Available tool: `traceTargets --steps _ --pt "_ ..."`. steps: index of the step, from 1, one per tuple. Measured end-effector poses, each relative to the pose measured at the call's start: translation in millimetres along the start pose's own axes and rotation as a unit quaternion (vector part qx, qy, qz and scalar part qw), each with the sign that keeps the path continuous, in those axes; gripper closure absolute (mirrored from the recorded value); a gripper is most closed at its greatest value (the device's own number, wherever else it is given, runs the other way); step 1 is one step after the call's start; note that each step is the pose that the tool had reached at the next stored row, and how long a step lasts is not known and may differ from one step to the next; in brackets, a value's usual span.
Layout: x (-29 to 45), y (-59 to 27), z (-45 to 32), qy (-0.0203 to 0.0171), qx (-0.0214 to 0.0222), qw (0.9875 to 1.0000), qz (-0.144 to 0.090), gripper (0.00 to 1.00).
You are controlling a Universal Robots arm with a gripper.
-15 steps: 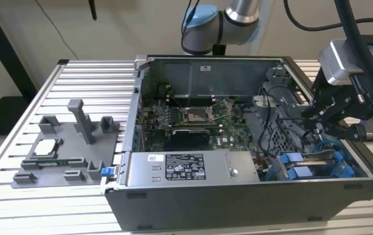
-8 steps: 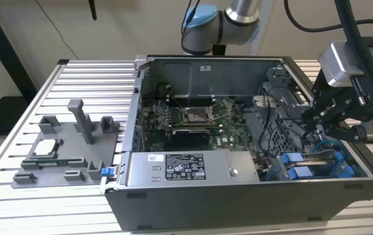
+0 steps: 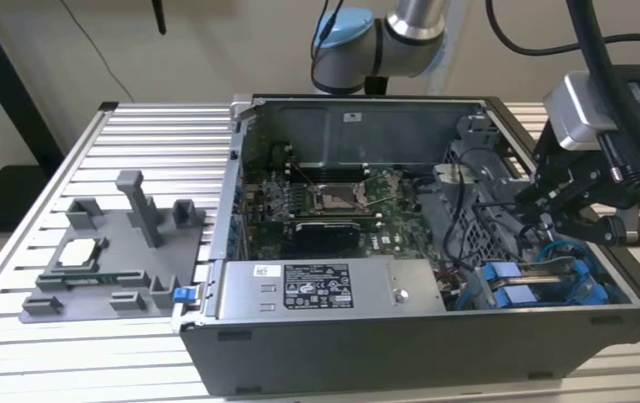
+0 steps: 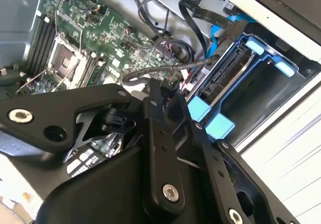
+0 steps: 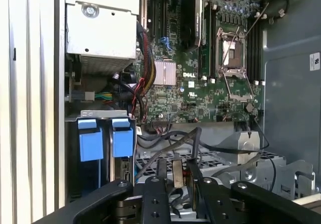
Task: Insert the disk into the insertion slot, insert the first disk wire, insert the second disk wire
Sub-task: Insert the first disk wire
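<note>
The disk point(image 3: 518, 286), in its bright blue carrier, sits inside the insertion slot point(image 3: 602, 295) at the case's near corner on the exterior view's right. Its blue tabs point(image 5: 107, 139) and silver edge point(image 4: 226, 77) show in both wrist views. My gripper point(image 3: 552, 222) hangs just above the bay, over the case's cable area. In both wrist views its black fingers point(image 4: 156, 99) are open near a black disk wire point(image 4: 193, 65), which curves toward the disk. Part of the case shows between the fingers point(image 5: 161, 184).
The open case holds a motherboard point(image 3: 320, 201), a grey power-supply box point(image 3: 332, 290) along its front, and loose cable bundles point(image 5: 143, 83). A grey fixture tray point(image 3: 107, 260) with upright posts stands on the slatted table point(image 3: 28, 336) at the exterior view's left.
</note>
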State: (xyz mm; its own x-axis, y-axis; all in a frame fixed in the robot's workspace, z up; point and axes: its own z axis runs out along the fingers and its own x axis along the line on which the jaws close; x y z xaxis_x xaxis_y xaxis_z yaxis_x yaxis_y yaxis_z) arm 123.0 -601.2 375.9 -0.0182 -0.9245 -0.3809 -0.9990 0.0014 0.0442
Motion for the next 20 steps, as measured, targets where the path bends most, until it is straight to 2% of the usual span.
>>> traceTargets --steps 3,4,9,12,13,14,20 --pt "0.0 0.3 0.1 -0.0013 0.0 1.0 0.0 0.0" --pt "0.0 0.4 0.0 -0.0017 0.0 1.0 0.0 1.0" --pt "0.0 0.6 0.1 -0.0038 0.0001 1.0 0.0 1.0" --pt "0.0 0.6 0.2 -0.0036 0.0001 1.0 0.0 1.0" --pt "0.1 0.6 0.3 -0.0021 0.0003 1.0 0.0 1.0" --pt "0.3 0.6 0.7 0.0012 0.0007 1.0 0.0 1.0" --pt "1.1 -1.3 2.6 0.0304 0.003 0.9995 0.0 1.0"
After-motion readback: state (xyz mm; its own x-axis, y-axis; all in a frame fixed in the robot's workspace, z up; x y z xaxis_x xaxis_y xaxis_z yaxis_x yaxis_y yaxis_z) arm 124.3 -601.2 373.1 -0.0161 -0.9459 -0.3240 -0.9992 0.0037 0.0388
